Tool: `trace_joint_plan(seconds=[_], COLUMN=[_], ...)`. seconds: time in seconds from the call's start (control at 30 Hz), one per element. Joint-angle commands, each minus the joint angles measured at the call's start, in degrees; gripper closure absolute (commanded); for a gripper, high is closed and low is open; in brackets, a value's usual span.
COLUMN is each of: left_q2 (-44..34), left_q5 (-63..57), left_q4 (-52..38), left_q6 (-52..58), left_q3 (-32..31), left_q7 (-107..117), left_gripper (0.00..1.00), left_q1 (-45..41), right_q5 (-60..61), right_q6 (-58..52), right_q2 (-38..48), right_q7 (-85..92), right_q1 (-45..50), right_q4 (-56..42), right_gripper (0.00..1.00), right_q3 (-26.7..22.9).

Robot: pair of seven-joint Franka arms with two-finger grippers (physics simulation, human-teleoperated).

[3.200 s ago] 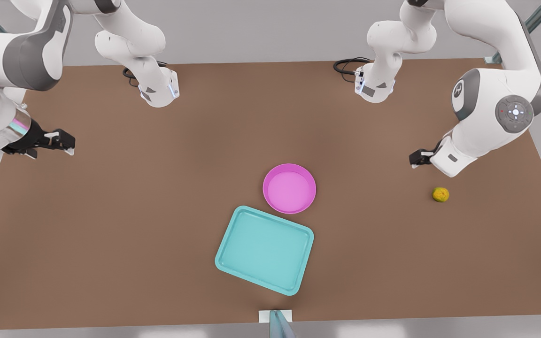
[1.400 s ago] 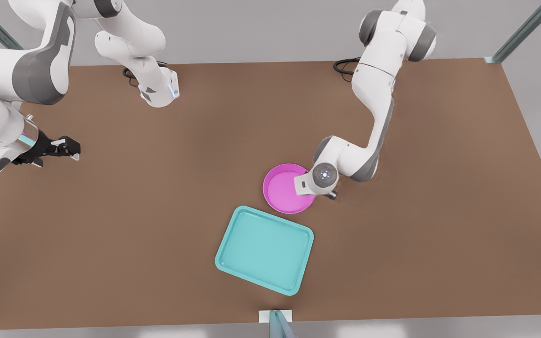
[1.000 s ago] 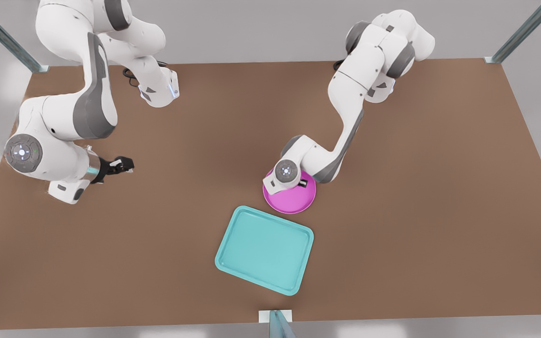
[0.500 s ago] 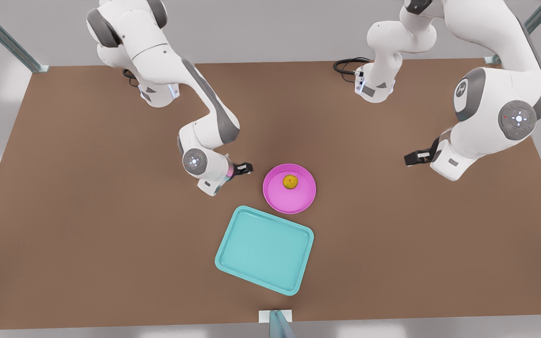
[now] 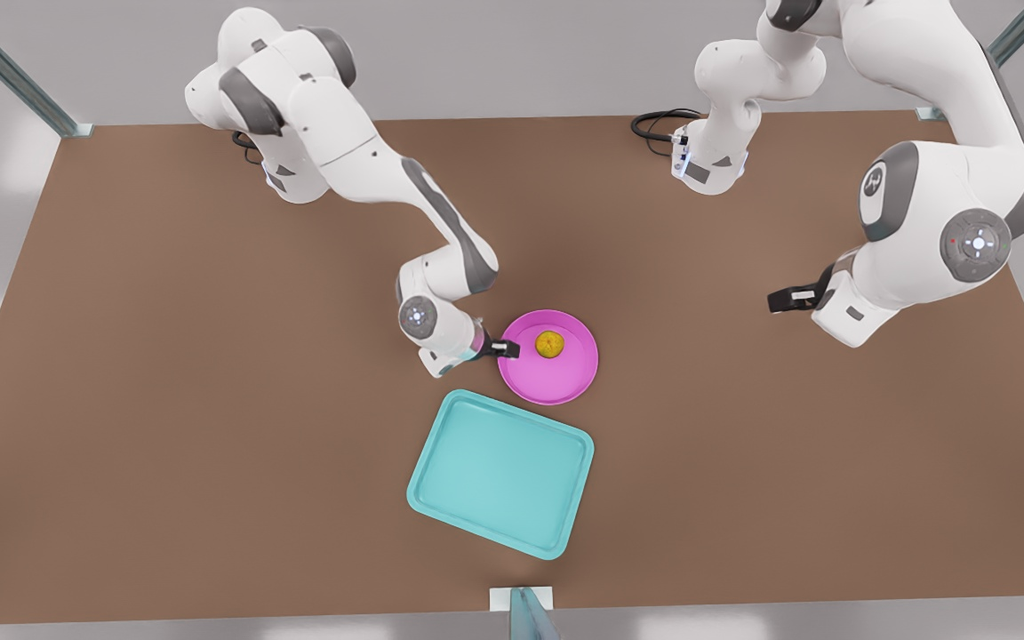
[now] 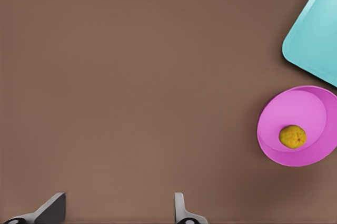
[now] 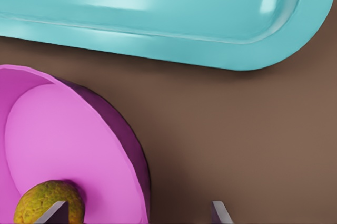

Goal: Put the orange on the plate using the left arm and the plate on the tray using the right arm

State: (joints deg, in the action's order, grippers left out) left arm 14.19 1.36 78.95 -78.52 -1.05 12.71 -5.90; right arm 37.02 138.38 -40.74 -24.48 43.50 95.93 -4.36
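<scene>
Right gripper [image 5: 509, 348] closing in on the plate [image 5: 565, 378] rim, fingers spread, one each side of the near-left rim, not clamped yet.

Half done by my read: the orange [image 5: 548, 343] is sitting inside the plate, a bit off centre toward the far side; plate is resting on the table [image 5: 165, 400] just beside the tray's [image 5: 500, 473] far corner, not on it, so grasp, lift and set-down are all left. Left gripper [image 5: 783, 300] is waiting well off at the front view's right, fingers [image 6: 180, 209] released and empty. Versus half a second ago: the right arm is reaching further, gripper going from just short of the plate to straddling its rim; the left arm, orange, plate and tray are staying put.
</scene>
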Motion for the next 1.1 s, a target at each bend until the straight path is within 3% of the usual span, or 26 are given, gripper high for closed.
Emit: trace_joint_plan(seconds=[0.0, 0.37, 0.4, 0.47, 0.57, 0.63, 0.73, 1.07], left_q2=[0.0, 0.2, 0.1, 0.1, 0.1, 0.1, 0.2, 0.1], left_q5=[0.0, 0.0, 0.0, 0.0, 0.0, 0.0, 0.0, 0.0], left_q4=[0.0, 0.1, 0.1, 0.1, 0.1, 0.1, 0.1, 0.1], left_q6=[0.6, 0.6, 0.6, 1.2, 1.2, 1.1, 1.1, 1.2], left_q3=[0.0, 0.0, 0.0, 0.0, 0.0, 0.0, 0.0, 0.1], left_q7=[-3.3, -3.4, -3.4, -3.4, -3.4, -3.5, -3.5, -3.5], left_gripper=[0.00, 0.00, 0.00, 0.00, 0.00, 0.00, 0.00, 0.00], left_q1=[0.0, 0.3, 0.3, 0.3, 0.3, 0.3, 0.4, 0.4], right_q5=[0.4, 0.4, 0.4, 0.4, 0.4, 0.4, 0.4, 0.3], right_q6=[1.8, 1.9, 1.8, 1.6, 1.2, 1.2, 1.2, 0.1], right_q2=[-0.7, -4.1, -4.1, -4.0, -4.0, -4.1, -4.4, -3.8], right_q7=[-3.2, -1.0, -1.0, -1.0, -1.0, -1.0, -0.9, 0.0], right_q1=[0.0, 0.0, 0.0, 0.0, 0.0, -0.1, -0.1, -0.1], right_q4=[0.0, -2.5, -2.5, -2.8, -3.4, -3.4, -3.5, -5.7], right_gripper=[0.00, 0.00, 0.09, 0.13, 0.54, 0.72, 0.79, 0.79], right_q3=[0.3, 2.3, 2.3, 2.3, 2.3, 2.3, 2.3, 3.1])
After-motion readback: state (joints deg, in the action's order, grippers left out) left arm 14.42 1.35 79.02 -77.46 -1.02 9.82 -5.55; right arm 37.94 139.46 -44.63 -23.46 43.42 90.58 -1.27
